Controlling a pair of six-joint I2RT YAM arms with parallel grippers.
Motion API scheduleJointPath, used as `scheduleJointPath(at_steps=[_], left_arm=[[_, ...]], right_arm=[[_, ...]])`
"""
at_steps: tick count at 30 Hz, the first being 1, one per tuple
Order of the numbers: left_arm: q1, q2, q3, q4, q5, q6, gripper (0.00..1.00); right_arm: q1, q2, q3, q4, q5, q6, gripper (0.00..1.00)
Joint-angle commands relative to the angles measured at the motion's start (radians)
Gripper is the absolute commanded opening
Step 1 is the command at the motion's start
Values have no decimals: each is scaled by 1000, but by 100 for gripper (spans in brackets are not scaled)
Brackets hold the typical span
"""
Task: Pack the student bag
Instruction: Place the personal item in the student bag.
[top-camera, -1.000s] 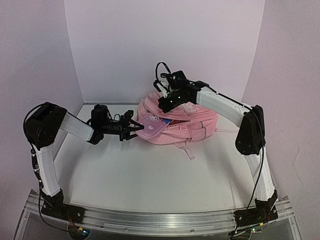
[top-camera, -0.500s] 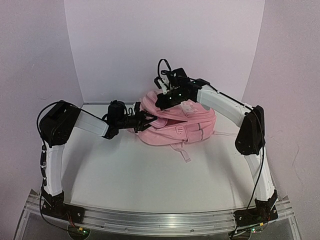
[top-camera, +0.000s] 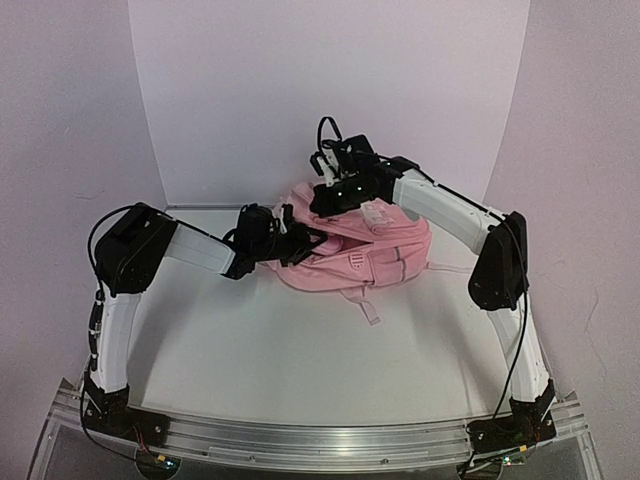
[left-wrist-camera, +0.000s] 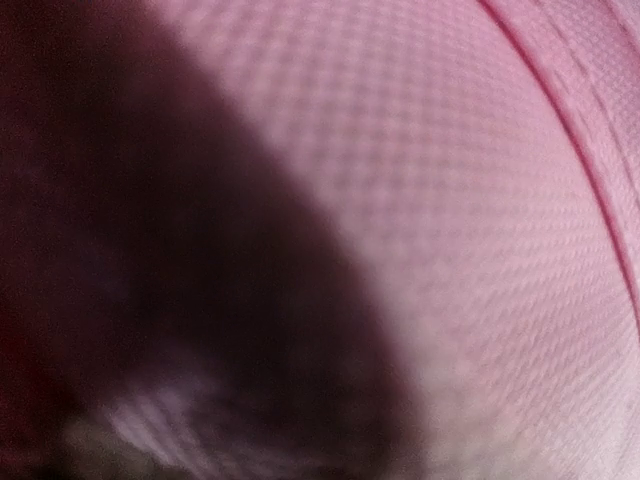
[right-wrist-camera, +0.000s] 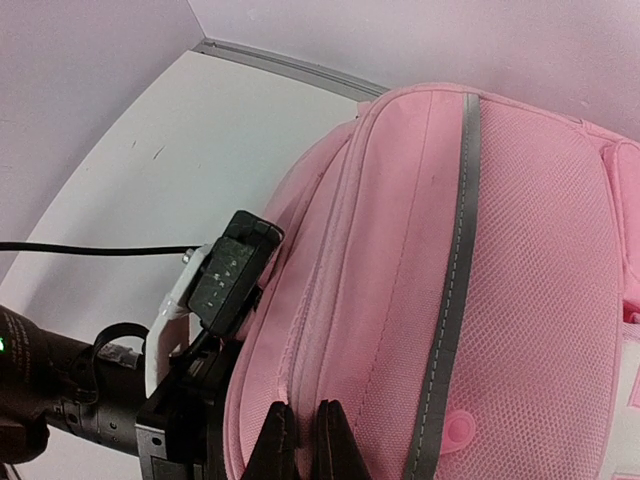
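Note:
The student bag (top-camera: 375, 252), large and pink with grey stripes, lies at the back middle of the table. My right gripper (top-camera: 320, 207) is above its top left edge. In the right wrist view the right gripper (right-wrist-camera: 298, 440) is shut on a thin fold of the student bag (right-wrist-camera: 480, 280) beside the zip. My left gripper (top-camera: 299, 243) reaches in from the left, its tips pushed into the bag's left side under that held edge. Its wrist shows in the right wrist view (right-wrist-camera: 232, 270). The left wrist view shows only blurred pink fabric (left-wrist-camera: 480, 200) and shadow; its fingers are hidden.
A bag strap (top-camera: 366, 306) trails toward the front of the table and another (top-camera: 452, 265) to the right. White walls close off the back and both sides. The left arm's cable (right-wrist-camera: 90, 249) runs over the table left of the bag.
My left gripper has moved right, from beside the bag into its left side. The pink patterned pencil case it held is no longer visible. The right gripper has lifted slightly.

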Motion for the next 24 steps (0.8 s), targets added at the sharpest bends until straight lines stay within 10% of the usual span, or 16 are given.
scheduleJointPath(at_steps=[1, 9, 24], left_arm=[[-8, -166, -29, -177, -94, 113, 63], [-8, -270, -56, -451, -69, 190, 83], [-10, -23, 210, -393, 39, 213, 24]], right_arm=[[25, -50, 61, 123, -130, 42, 0], [8, -69, 13, 124, -151, 27, 0], [8, -89, -26, 125, -190, 59, 0]])
